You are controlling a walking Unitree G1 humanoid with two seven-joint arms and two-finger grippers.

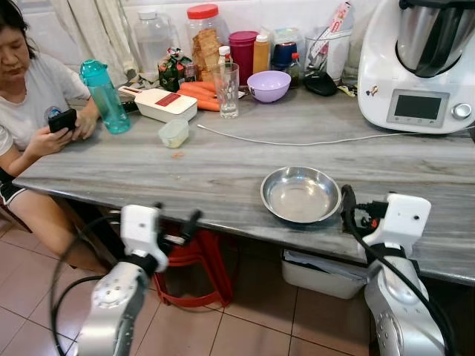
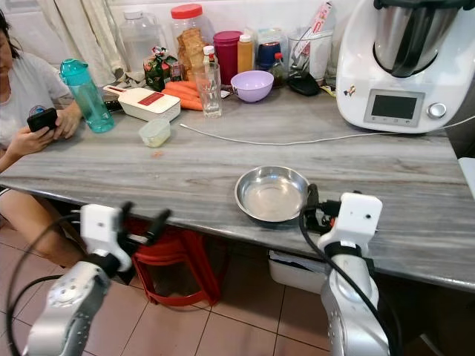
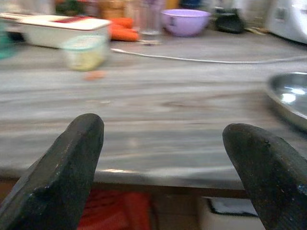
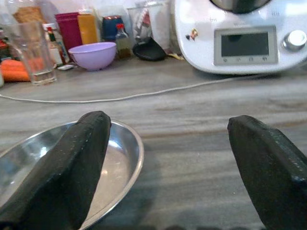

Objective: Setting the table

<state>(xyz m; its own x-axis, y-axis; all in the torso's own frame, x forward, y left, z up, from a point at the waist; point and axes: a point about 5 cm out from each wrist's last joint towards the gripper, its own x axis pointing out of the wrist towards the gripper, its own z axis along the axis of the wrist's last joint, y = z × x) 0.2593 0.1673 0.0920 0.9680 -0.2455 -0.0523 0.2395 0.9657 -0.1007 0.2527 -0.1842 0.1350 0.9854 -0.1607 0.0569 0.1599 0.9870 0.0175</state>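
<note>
Beside steel plate (image 1: 300, 194), right gripper (image 1: 347, 204)

A person (image 1: 30, 96) sits holding a phone (image 1: 62, 119) beside a teal bottle (image 1: 104, 96).

Shallow round steel dish (image 1: 300, 194), empty and upright, near the front edge of the grey wood-grain table (image 1: 148, 170).

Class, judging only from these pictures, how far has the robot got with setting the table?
Done: one steel bowl sits empty on the grey table near its front edge. In hand: nothing; the right gripper is open beside the bowl's rim, and the left gripper is open at the table's front edge. Left: any other tableware; the purple bowl and glass stand at the back.
</note>
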